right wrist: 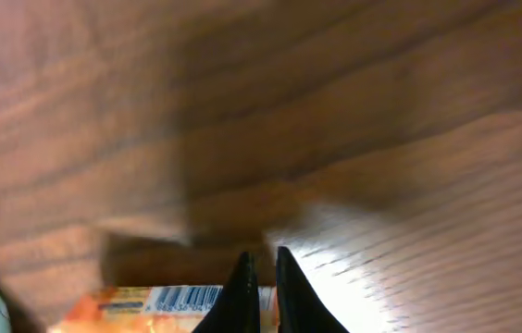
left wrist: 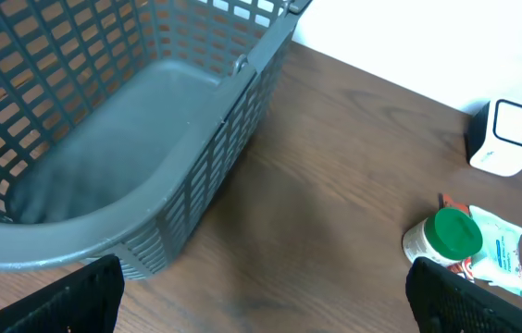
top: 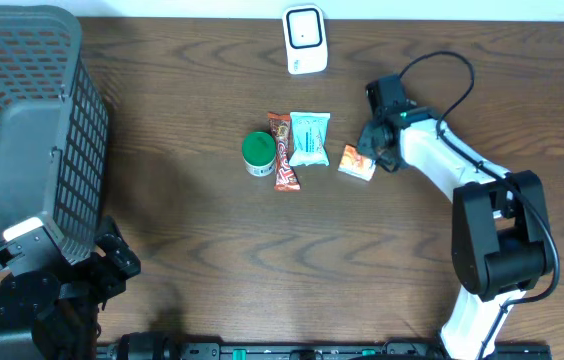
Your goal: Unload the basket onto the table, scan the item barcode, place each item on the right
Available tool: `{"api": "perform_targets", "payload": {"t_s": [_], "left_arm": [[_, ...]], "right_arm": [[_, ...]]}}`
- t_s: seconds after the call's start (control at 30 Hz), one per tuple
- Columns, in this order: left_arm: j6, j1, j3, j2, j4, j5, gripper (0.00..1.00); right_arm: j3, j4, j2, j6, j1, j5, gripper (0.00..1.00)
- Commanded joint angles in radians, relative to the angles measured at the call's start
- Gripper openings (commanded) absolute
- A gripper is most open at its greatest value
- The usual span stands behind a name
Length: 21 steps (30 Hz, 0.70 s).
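Small flat rectangular orange packet (top: 352, 166), right of centre on dark woodgrain table (top: 182, 200), long axis slanting far-left to near-right, barcode (right wrist: 185, 298) facing up, right gripper (top: 367, 157) fingers pinched on its edge, left gripper (left wrist: 266, 268) fingers wide apart.

The two black fingers (right wrist: 241, 294) stand nearly together at bottom centre, overlapping the upper edge of the orange packet (right wrist: 122, 313). Its barcode (right wrist: 185, 298) lies just left of them. The wooden surface (right wrist: 335, 111) fills the remainder, save for a pale teal packet at the lower left edge.
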Motion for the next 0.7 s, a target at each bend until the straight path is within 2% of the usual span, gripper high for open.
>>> {"api": "perform_targets", "payload": {"t_s": [0.0,0.17,0.37,0.53,0.6,0.63,0.67], "left_arm": [[0.001,0.005,0.0,-0.003,0.0,-0.008,0.98],[0.001,0.005,0.0,-0.003,0.0,-0.008,0.98],[0.001,0.005,0.0,-0.003,0.0,-0.008,0.98],[0.001,0.005,0.0,-0.003,0.0,-0.008,0.98],[0.001,0.005,0.0,-0.003,0.0,-0.008,0.98],[0.001,0.005,0.0,-0.003,0.0,-0.008,0.98],[0.001,0.005,0.0,-0.003,0.0,-0.008,0.98]], "right_arm": [[-0.037,-0.004,0.001,-0.053,0.009,-0.079,0.01],[-0.035,-0.08,-0.002,-0.019,0.017,-0.08,0.01],[-0.027,-0.132,-0.01,-0.021,0.017,-0.243,0.01],[-0.012,-0.223,-0.059,-0.049,0.017,-0.257,0.02],[0.012,-0.275,-0.093,-0.122,0.017,-0.258,0.08],[0.028,-0.309,-0.113,-0.179,0.018,-0.258,0.19],[0.043,-0.341,-0.132,-0.238,0.018,-0.257,0.38]]}}
